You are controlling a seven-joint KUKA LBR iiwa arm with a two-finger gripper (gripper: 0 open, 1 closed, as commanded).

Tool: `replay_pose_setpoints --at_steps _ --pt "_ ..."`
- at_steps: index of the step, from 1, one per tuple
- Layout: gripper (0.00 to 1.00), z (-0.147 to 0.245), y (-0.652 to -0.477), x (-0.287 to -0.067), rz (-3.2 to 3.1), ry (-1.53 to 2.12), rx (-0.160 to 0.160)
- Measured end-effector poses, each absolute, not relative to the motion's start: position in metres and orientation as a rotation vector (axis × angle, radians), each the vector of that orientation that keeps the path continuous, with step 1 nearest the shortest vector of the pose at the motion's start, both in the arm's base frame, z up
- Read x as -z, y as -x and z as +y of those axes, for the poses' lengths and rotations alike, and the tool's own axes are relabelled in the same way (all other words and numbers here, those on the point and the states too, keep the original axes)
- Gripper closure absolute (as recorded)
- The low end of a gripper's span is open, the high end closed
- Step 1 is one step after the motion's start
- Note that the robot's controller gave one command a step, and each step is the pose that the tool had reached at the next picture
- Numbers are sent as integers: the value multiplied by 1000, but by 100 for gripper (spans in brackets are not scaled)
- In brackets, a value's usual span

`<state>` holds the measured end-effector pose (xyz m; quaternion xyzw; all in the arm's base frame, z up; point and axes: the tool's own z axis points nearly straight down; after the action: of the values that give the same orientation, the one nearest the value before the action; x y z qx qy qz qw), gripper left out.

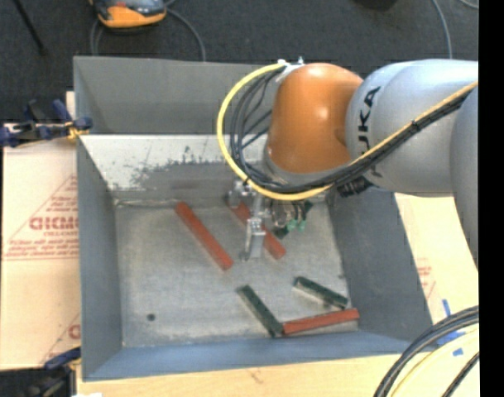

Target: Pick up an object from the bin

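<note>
Grey bin (98,246) of red and green sticks (204,236), end effector (254,242) seemingly over short red stick (274,246), grip state unclear

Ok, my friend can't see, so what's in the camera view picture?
A robot arm's hand hangs low in a grey metal bin, over a red stick near the middle. A second red stick lies beside it on the picture's left; a dark green stick, a grey-green stick and a third red stick lie by the near wall.

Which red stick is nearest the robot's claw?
The red stick partly under the gripper; the longer red stick lies further left, a third red stick by the near wall.
</note>
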<state>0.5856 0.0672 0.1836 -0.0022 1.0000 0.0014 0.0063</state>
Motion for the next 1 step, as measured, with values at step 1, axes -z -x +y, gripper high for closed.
replay_pose_setpoints --at_steps 1 --pt "0 67 -574 -122 3131 -139 -3"
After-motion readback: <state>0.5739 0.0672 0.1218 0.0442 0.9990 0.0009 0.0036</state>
